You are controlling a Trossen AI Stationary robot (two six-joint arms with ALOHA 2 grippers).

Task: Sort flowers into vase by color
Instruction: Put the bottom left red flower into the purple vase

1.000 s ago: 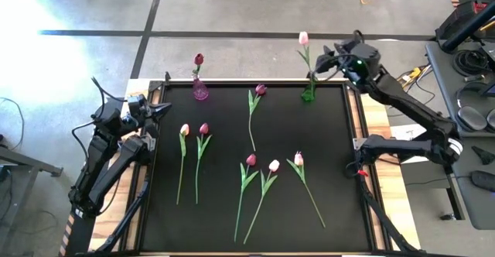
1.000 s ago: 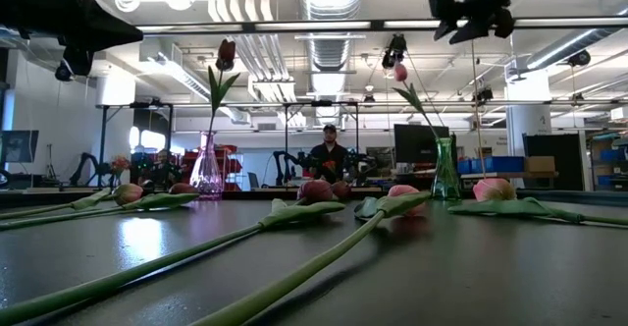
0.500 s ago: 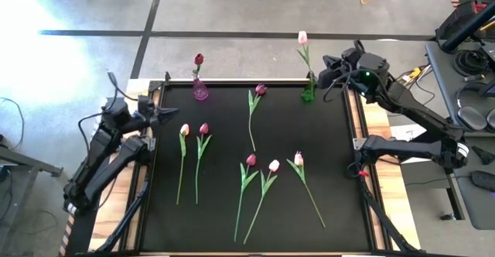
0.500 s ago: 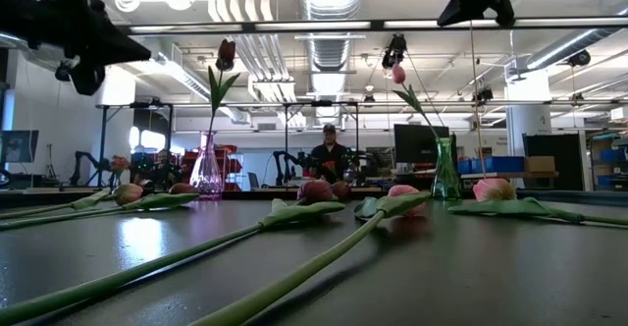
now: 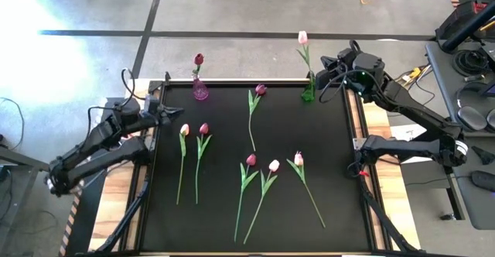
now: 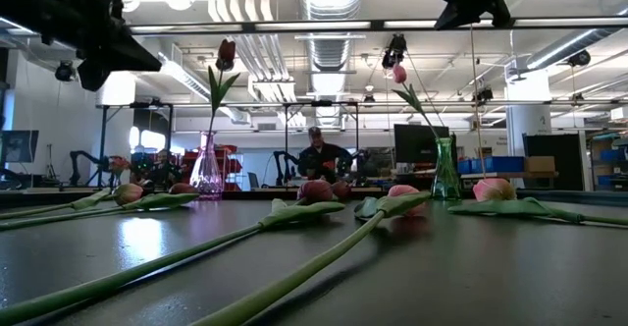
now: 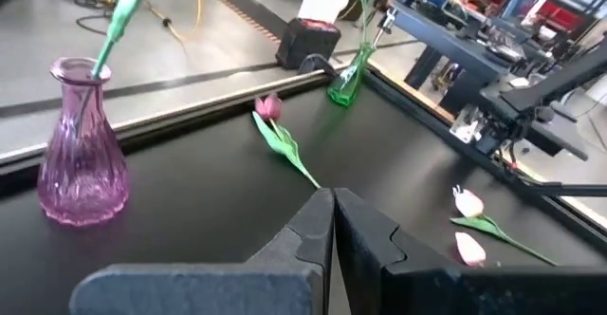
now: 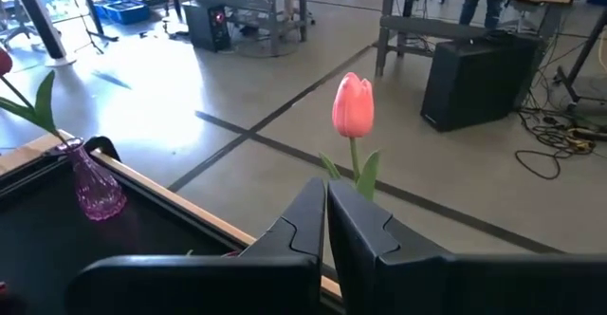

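Note:
A purple vase [image 5: 200, 91] at the table's far left holds one dark magenta tulip [image 5: 199, 59]. A green vase [image 5: 308, 93] at the far right holds one pale pink tulip [image 5: 303, 37]. Several loose flowers lie flat on the black table, among them a magenta one [image 5: 261, 90] and a pale one [image 5: 298, 159]. My left gripper [image 5: 168, 114] hangs shut and empty over the left edge, pointing across the table [image 7: 332, 194]. My right gripper [image 5: 321, 63] is shut and empty, raised just right of the pink tulip [image 8: 353, 106].
A raised frame rail [image 5: 255, 81] borders the black table. The two vases stand along its far edge. The loose tulips fill the middle and near part, with bare table at the right [image 5: 332, 149]. A person [image 6: 319, 154] stands in the room beyond.
My right gripper has shut on nothing and moved a little toward the table's near edge. My left arm has swung, carrying its shut gripper slightly toward the table's right and turning it toward the table's middle.

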